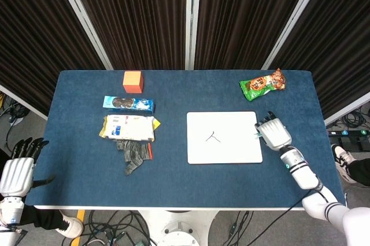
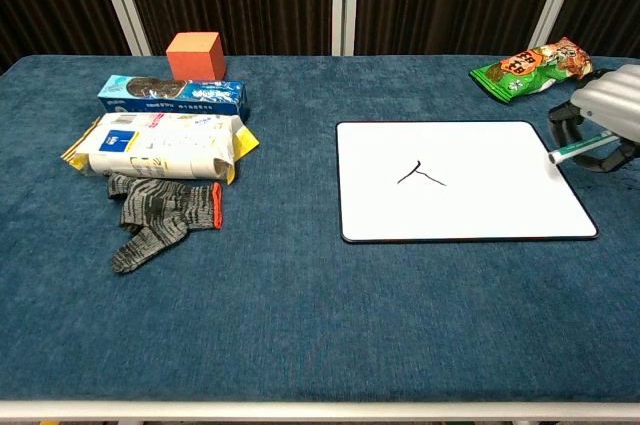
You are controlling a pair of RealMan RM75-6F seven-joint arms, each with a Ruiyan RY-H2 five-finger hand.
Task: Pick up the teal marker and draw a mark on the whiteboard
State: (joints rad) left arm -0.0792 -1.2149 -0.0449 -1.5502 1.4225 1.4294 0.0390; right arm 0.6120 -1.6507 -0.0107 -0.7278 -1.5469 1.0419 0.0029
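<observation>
The whiteboard (image 1: 231,149) (image 2: 470,207) lies right of the table's middle and bears a short black mark (image 1: 213,137) (image 2: 422,174). My right hand (image 1: 274,132) (image 2: 606,117) is just past the board's right edge and low over the cloth. Its curled fingers hold the teal marker (image 2: 574,148) (image 1: 258,136) nearly level, with one end pointing at the board's edge. My left hand (image 1: 17,172) hangs off the table's left side in the head view, fingers spread and holding nothing.
A green snack bag (image 1: 262,84) (image 2: 527,64) lies behind the right hand. On the left are an orange cube (image 2: 194,54), a blue cookie box (image 2: 175,95), a yellow-white packet (image 2: 160,145) and a grey glove (image 2: 165,213).
</observation>
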